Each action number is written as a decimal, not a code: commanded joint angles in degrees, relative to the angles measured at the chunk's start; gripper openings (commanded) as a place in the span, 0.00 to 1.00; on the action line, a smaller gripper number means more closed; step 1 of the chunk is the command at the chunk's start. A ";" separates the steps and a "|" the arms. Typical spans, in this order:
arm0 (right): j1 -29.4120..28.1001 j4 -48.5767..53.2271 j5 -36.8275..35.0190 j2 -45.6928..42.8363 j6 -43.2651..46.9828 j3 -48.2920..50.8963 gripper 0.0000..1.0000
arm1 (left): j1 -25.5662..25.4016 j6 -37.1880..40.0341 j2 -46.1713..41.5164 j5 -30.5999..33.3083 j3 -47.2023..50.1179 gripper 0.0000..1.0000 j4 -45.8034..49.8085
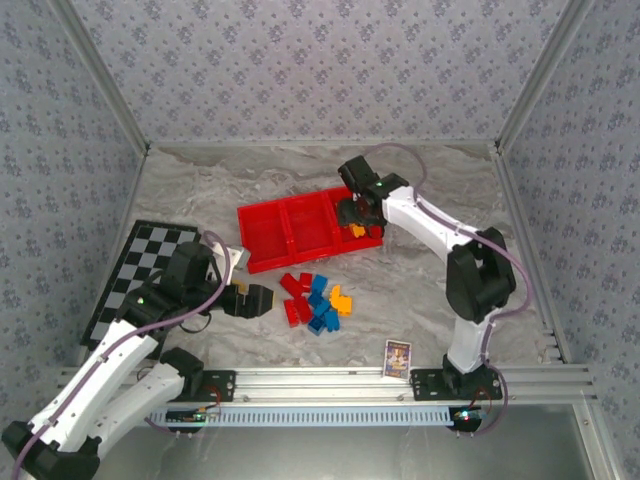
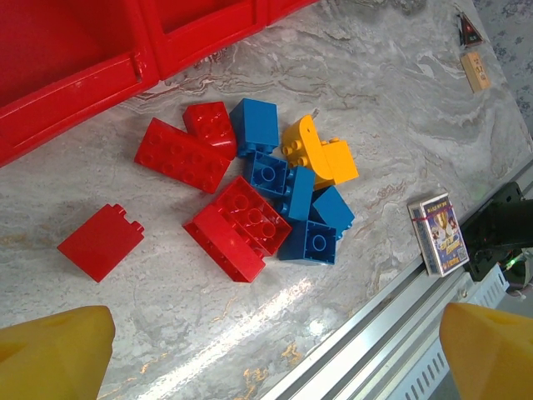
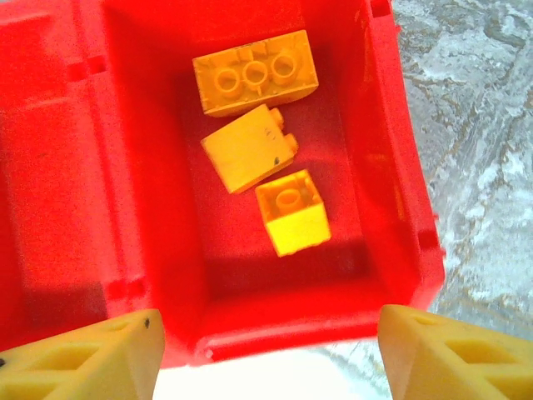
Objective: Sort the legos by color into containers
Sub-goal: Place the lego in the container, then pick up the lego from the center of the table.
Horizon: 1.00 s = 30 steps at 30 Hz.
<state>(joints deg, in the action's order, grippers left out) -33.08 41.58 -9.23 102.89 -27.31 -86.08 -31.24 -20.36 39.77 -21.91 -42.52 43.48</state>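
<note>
3 yellow legos (image 3: 250, 158) in end compartment (image 3: 393, 167), loose ~5 blue (image 2: 308, 242), ~4 red (image 2: 183, 154), 2 yellow (image 2: 321, 154), L gripper (image 2: 275, 350), R gripper (image 3: 266, 354) apart

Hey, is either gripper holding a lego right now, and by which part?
Nothing is held: the left gripper and the right gripper are both open and empty.

The right pincer (image 1: 357, 214) hides the tray's (image 1: 300, 258) end directly beneath it; ahead of the left pincer (image 2: 271, 354), the tray runs off-frame.

Three yellow legos (image 3: 248, 150) in right compartment of red tray (image 1: 262, 232); red, blue, yellow pile (image 2: 266, 196) loose nearby.
</note>
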 commanded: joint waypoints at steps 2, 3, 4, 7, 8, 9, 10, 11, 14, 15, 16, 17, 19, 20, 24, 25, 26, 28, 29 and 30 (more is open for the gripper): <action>-3.10 0.36 -0.79 -7.87 -4.25 5.56 0.77 | -0.31 1.11 -0.40 -1.73 -0.10 1.00 -0.51; -3.68 0.39 -0.87 -9.15 -4.66 6.63 0.80 | -0.31 1.09 -0.44 -1.80 -0.09 1.00 -0.51; -4.42 0.51 -1.04 -10.51 -5.39 7.85 0.82 | -0.31 1.11 -0.43 -1.82 -0.09 1.00 -0.51; -6.43 0.52 -1.05 -14.61 -7.86 11.68 0.88 | -0.31 1.11 -0.57 -1.99 -0.10 1.00 -0.62; -7.09 0.75 -1.20 -16.02 -8.28 13.03 0.91 | -0.31 1.11 -0.67 -1.93 -0.10 1.00 -0.59; -7.61 1.07 -1.45 -17.24 -10.19 14.19 0.93 | -0.31 1.15 -0.70 -1.86 -0.10 1.00 -0.64; -8.21 1.50 -1.89 -18.79 -11.36 15.55 0.95 | -0.25 1.11 -0.66 -1.61 -0.04 1.00 -0.51; -8.81 2.09 -2.54 -20.41 -12.52 16.87 1.00 | -0.31 1.11 -0.61 -1.16 -0.10 1.00 -0.44; -10.04 4.50 -4.39 -25.55 -15.41 21.37 1.00 | -0.29 0.89 0.44 -0.85 -0.41 1.00 -0.04; -10.43 5.51 -5.10 -27.38 -16.09 22.35 1.00 | -0.31 0.84 1.03 -0.73 -0.66 1.00 0.19; -10.86 6.71 -6.10 -29.66 -16.96 23.64 0.99 | -0.31 0.72 1.91 -0.20 -0.99 1.00 0.67; -11.44 8.01 -7.08 -32.48 -17.88 24.97 1.00 | -0.41 0.39 2.79 1.17 -1.51 1.00 1.31; -12.22 10.92 -8.60 -38.38 -19.98 27.57 1.00 | -1.20 -0.68 5.63 5.54 -2.81 1.00 3.45; -12.50 12.20 -9.10 -42.07 -21.18 29.26 1.00 | -2.07 -1.11 7.47 7.21 -3.54 1.00 4.41; -12.49 17.91 -7.24 -56.61 -23.18 36.12 1.00 | -12.95 -3.29 15.69 17.20 -7.11 1.00 5.91; -11.94 19.44 -7.45 -60.41 -22.61 37.64 1.00 | -16.72 -3.90 18.51 20.53 -8.50 1.00 6.12; -11.24 21.11 -7.65 -63.60 -22.08 38.66 1.00 | -19.78 -4.45 21.66 22.90 -10.35 1.00 6.26; -9.60 24.82 -8.07 -68.29 -20.65 39.44 1.00 | -23.04 -4.69 28.16 23.38 -13.86 1.00 6.57; -8.59 26.28 -8.08 -70.13 -19.46 39.71 1.00 | -23.78 -4.87 31.76 22.92 -15.75 1.00 6.89; -7.87 27.21 -8.39 -71.24 -18.93 39.91 1.00 | -24.10 -5.23 34.84 22.76 -17.12 1.00 7.19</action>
<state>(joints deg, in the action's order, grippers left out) -42.52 61.52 -15.70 34.04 -47.31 -47.42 -53.95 -23.88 68.82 -3.62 -55.09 48.62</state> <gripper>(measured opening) 0.996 0.996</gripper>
